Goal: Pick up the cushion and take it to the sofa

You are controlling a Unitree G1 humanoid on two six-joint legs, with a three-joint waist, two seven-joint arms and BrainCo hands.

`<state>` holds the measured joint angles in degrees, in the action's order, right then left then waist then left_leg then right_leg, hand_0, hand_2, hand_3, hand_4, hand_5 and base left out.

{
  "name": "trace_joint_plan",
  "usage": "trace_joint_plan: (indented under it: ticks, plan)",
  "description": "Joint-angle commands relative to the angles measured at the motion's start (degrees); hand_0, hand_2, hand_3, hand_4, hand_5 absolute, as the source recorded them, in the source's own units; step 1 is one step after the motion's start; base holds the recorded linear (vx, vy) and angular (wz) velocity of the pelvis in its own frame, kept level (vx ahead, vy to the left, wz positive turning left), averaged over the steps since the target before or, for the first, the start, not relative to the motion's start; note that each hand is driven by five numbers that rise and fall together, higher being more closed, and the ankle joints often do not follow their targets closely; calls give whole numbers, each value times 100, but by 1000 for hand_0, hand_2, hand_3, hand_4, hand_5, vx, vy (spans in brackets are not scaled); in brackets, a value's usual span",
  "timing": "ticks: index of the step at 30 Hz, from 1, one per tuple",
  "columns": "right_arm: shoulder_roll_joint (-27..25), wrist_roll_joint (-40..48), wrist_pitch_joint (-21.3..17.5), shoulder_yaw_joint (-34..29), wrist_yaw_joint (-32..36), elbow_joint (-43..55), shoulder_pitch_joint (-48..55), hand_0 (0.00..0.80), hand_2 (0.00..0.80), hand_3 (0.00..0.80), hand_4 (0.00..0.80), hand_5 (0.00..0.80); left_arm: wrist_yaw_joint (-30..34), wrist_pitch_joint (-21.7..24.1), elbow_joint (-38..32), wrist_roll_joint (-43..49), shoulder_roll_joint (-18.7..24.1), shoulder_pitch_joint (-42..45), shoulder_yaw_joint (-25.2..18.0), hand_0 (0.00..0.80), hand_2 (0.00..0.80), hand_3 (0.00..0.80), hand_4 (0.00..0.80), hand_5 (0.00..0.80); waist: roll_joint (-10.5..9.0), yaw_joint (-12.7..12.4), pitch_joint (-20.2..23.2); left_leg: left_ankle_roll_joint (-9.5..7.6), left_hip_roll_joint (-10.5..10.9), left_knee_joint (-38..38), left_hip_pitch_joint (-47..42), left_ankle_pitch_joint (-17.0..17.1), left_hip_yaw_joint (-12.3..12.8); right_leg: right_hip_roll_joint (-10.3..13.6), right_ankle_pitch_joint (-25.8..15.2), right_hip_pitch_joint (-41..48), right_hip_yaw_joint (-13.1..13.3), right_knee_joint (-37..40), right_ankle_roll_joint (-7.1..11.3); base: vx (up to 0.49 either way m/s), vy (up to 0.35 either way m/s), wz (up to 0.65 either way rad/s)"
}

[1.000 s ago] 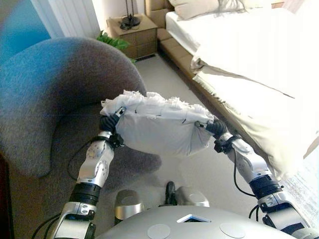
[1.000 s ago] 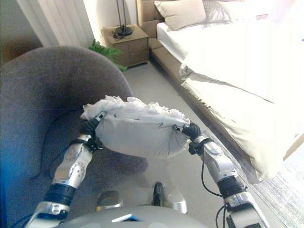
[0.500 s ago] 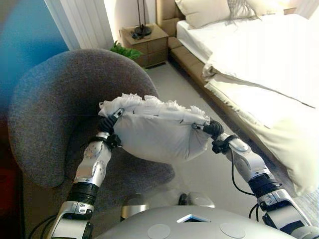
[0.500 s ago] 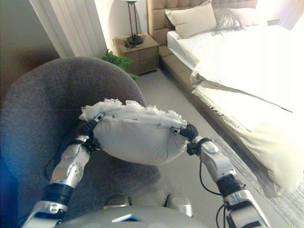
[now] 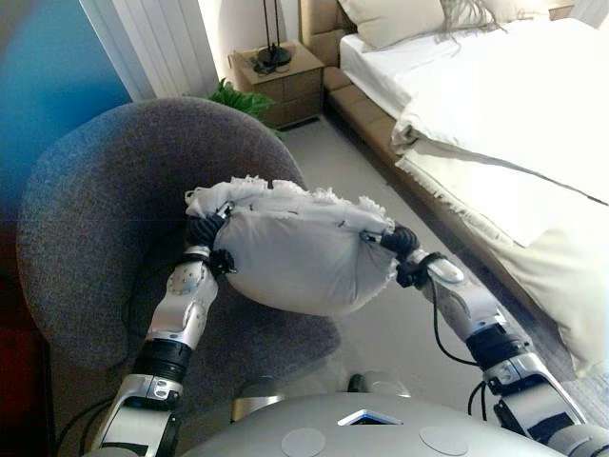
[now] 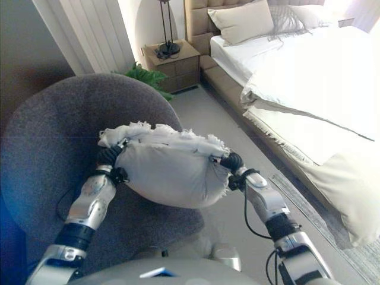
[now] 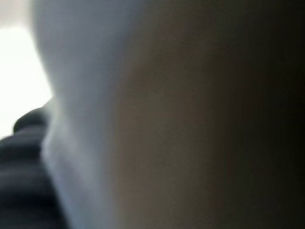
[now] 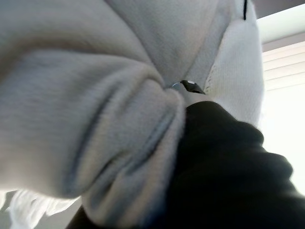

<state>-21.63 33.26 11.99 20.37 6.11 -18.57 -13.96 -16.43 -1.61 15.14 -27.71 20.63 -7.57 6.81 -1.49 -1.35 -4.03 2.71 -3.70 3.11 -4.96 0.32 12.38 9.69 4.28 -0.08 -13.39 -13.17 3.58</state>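
A pale grey cushion point(image 5: 295, 252) with a white fringed top edge hangs in the air between my two hands. My left hand point(image 5: 203, 234) grips its left end and my right hand point(image 5: 403, 244) grips its right end, fingers curled into the cloth. The cushion is over the front of the seat of the grey rounded sofa chair point(image 5: 90, 200). In the right wrist view the cloth point(image 8: 71, 95) is bunched against my hand's dark cover point(image 8: 224, 171). In the left wrist view the cushion point(image 7: 143, 119) fills almost everything.
A bed point(image 5: 514, 114) with white covers and pillows runs along the right. A wooden nightstand point(image 5: 278, 78) with a lamp base stands at the back, with a green plant point(image 5: 240, 95) beside it. White curtains point(image 5: 152, 38) hang behind the chair. A rug point(image 6: 332, 228) lies at lower right.
The camera has shifted, so the chair takes up more of the picture and the bed sits further right. The cushion stays held between both hands, now over the chair's seat.
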Motion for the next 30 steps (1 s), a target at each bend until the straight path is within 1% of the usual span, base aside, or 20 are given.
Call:
trace_joint_plan:
  ticks: [1,3,4,6,7,9,11,14,17,18,21,23,24,25,27,28,30]
  plan:
    - [819,377,-78,219,-22,213,-977,800,800,800,800,800,-116,373,-388,213,200,-1114,30,800,800,800,800,800,-186,-292,-68,-174,180,311,29,-526,-369,887,-757,110,-134,-273,606,114,-8,-38]
    - [839,516,82,318,-45,263,-1081,800,800,800,800,800,-194,380,-360,265,275,-1125,-38,800,800,800,800,800,-212,-303,-81,-124,177,364,-2,-582,-393,889,-799,142,-89,137,639,119,-50,-24]
    - [847,545,196,408,-88,322,-1179,800,800,800,800,800,-294,444,-304,188,377,-1223,-42,800,800,800,800,800,-257,-281,-115,-106,184,468,14,-685,-399,872,-906,68,13,509,713,93,-68,0]
    - [789,586,248,546,-133,416,-1344,800,800,800,800,800,-407,585,-125,28,526,-1459,-27,800,800,800,800,800,-321,-222,-204,-117,178,648,60,-858,-379,849,-1103,-174,122,704,824,44,-77,5]
    - [747,641,265,607,-87,477,-1419,800,800,800,800,800,-452,688,6,-32,591,-1600,-47,800,800,800,800,800,-348,-208,-259,-126,144,767,136,-923,-372,814,-1096,-252,139,739,863,2,-71,8]
    - [684,725,317,689,-78,623,-1455,800,800,800,800,800,-556,779,88,-48,574,-1687,-40,800,800,800,800,800,-389,-197,-320,-112,79,969,288,-953,-385,751,-1092,-250,182,809,859,38,-85,14]
    - [629,809,357,804,-116,837,-1467,800,800,800,800,800,-711,729,-3,-63,604,-1692,-31,800,800,800,800,800,-417,-213,-373,-45,-44,1052,386,-916,-385,672,-1024,-226,182,834,861,67,-93,9]
    - [625,810,227,998,-255,1037,-1530,800,800,800,800,800,-730,728,-151,71,579,-1642,-78,800,800,800,800,800,-471,-282,-518,42,-184,1156,562,-879,-410,589,-941,-230,164,878,830,-9,-105,0]
    - [737,775,66,1094,-616,1056,-1910,800,800,800,800,800,-609,911,-13,132,718,-1964,6,800,800,800,800,800,-507,-305,-838,91,-257,1518,954,-963,-519,635,-882,-521,190,624,791,-170,-97,-2]
    - [751,809,9,1093,-701,1006,-2087,800,800,800,800,800,-576,1000,122,86,784,-2186,60,800,800,800,800,800,-502,-283,-1015,98,-299,1766,1155,-1020,-577,676,-847,-696,216,421,772,-216,-47,4]
    - [721,767,-153,1067,-712,837,-2434,800,800,800,800,800,-496,1241,510,-103,892,-2727,243,800,800,800,800,800,-438,-188,-1437,99,-381,2334,1627,-1148,-740,755,-750,-1146,404,-165,747,-174,-28,14]
    - [620,335,-403,1062,-596,780,-2674,800,800,800,800,800,-284,1504,700,-331,909,-3163,396,800,800,800,800,800,-406,-151,-1691,99,-398,2623,1969,-1203,-827,795,-693,-1442,514,-466,745,-214,-25,25]
    - [572,234,-463,1073,-555,720,-2781,800,800,800,800,800,-287,1544,771,-363,889,-3347,437,800,800,800,800,800,-394,-141,-1782,97,-406,2713,2092,-1208,-847,804,-675,-1556,533,-574,745,-163,-8,24]
    - [570,259,-494,1117,-504,609,-2913,800,800,800,800,800,-289,1692,976,-400,840,-3561,508,800,800,800,800,800,-358,-124,-1893,114,-412,2749,2178,-1187,-873,828,-667,-1656,549,-657,755,-126,5,8]
    - [622,223,-519,1153,-413,387,-3058,800,800,800,800,800,-354,1811,1275,-465,779,-3865,564,800,800,800,800,800,-326,-107,-2027,128,-396,2758,2233,-1151,-900,846,-659,-1740,576,-722,773,-66,16,-7]
    - [673,199,-533,1193,-396,217,-3175,800,800,800,800,800,-400,1985,1572,-446,740,-4069,620,800,800,800,800,800,-292,-96,-2104,150,-392,2742,2245,-1134,-912,846,-632,-1767,579,-736,794,-55,26,-9]
    - [709,222,-523,1245,-334,78,-3344,800,800,800,800,800,-503,2125,1864,-611,814,-4390,694,800,800,800,800,800,-254,-65,-2192,180,-372,2663,2287,-1049,-910,841,-644,-1821,583,-681,805,-78,38,-15]
